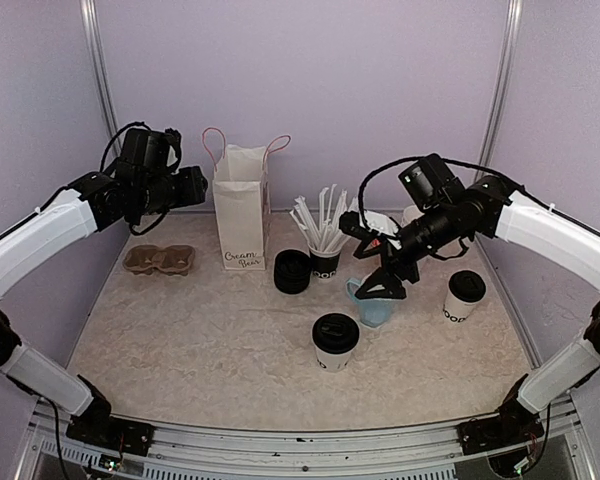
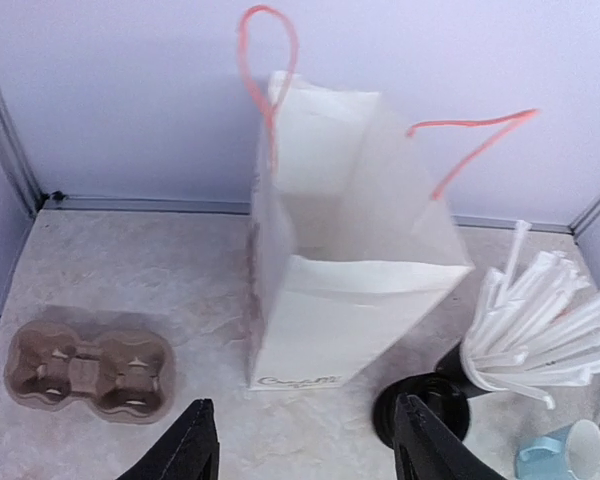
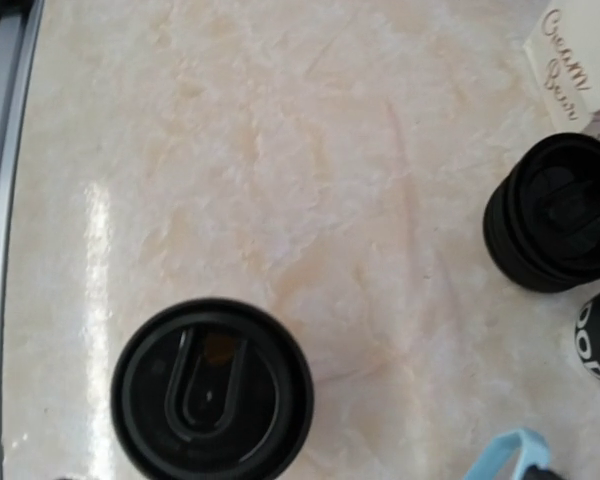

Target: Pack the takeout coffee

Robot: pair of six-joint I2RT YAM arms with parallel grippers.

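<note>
Bench [image 1: 200, 330]: beige, marbled with pale veins. Bag [image 1: 240, 215]: white, coral-pink handles, dark script print low on the front. Tray [image 1: 160, 260], left of bag: brown pulp. Just right of bag: black lid stack [image 1: 292, 271], white straws [image 1: 320, 225], light-blue mug [image 1: 372, 305]. Cup [image 1: 335, 342], front-right of bag: white, black lid, black lettering. Second cup [image 1: 464, 296], far right of bag: same colours.

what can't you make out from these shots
- right gripper: open in the top view, but the right wrist view shows no fingers.
- paper bag: floor hidden by its front wall in the left wrist view.
- blue mug: partly under the right gripper in the top view, cut by the bottom edge in both wrist views.
</note>
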